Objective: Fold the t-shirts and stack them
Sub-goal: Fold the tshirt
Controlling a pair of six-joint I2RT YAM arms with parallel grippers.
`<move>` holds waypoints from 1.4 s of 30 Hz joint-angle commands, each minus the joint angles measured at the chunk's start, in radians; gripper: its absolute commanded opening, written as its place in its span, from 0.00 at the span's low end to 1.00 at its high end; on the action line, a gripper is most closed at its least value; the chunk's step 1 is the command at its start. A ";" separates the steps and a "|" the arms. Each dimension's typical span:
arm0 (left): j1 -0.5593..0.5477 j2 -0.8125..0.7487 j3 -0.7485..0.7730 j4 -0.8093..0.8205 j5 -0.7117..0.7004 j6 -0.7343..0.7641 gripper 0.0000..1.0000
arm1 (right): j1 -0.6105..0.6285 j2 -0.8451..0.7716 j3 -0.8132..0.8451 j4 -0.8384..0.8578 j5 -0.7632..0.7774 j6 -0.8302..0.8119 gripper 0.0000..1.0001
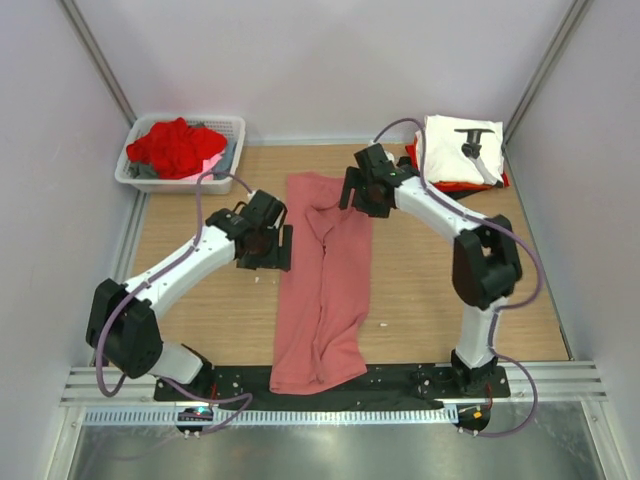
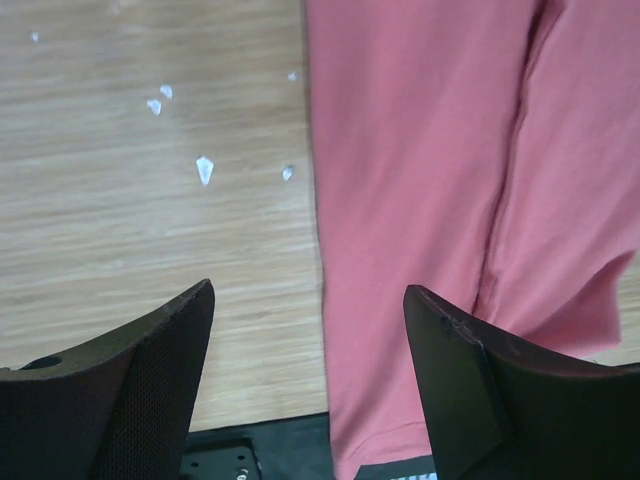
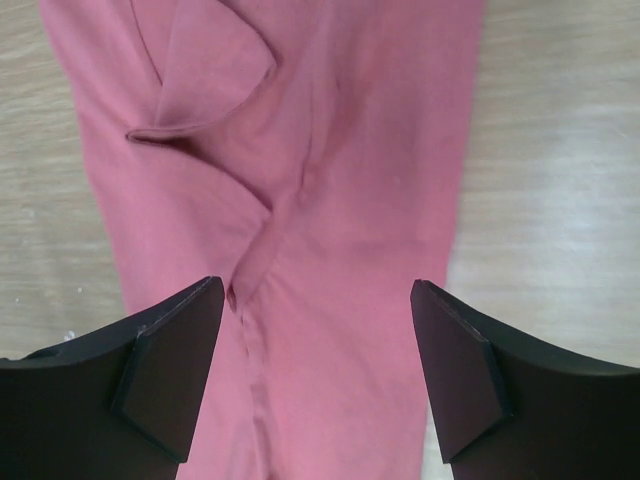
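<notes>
The salmon-pink t-shirt [image 1: 325,285] lies folded into a long strip down the middle of the table, its near end over the black base plate. My left gripper [image 1: 268,243] is open and empty above the strip's left edge [image 2: 420,200]. My right gripper [image 1: 362,190] is open and empty above the strip's far end, where a fold stands up [image 3: 300,200]. A folded white t-shirt with black print [image 1: 462,150] lies on a red one [image 1: 455,185] at the back right. A red t-shirt [image 1: 175,148] and a grey one [image 1: 222,158] lie in the basket.
The white plastic basket [image 1: 182,182] stands at the back left corner. Small white scraps [image 2: 204,168] lie on the wood left of the strip. The black base plate [image 1: 400,382] runs along the near edge. Walls enclose the table on three sides.
</notes>
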 commanded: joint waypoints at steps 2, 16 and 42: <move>-0.003 -0.115 -0.045 0.038 -0.004 -0.004 0.77 | -0.005 0.219 0.276 -0.017 -0.087 -0.071 0.81; -0.003 -0.514 -0.136 -0.126 -0.084 0.045 0.80 | 0.010 0.768 0.834 -0.151 0.044 -0.056 0.75; -0.003 -0.680 -0.242 0.021 -0.095 0.088 0.85 | -0.106 0.726 0.884 0.280 -0.115 -0.048 1.00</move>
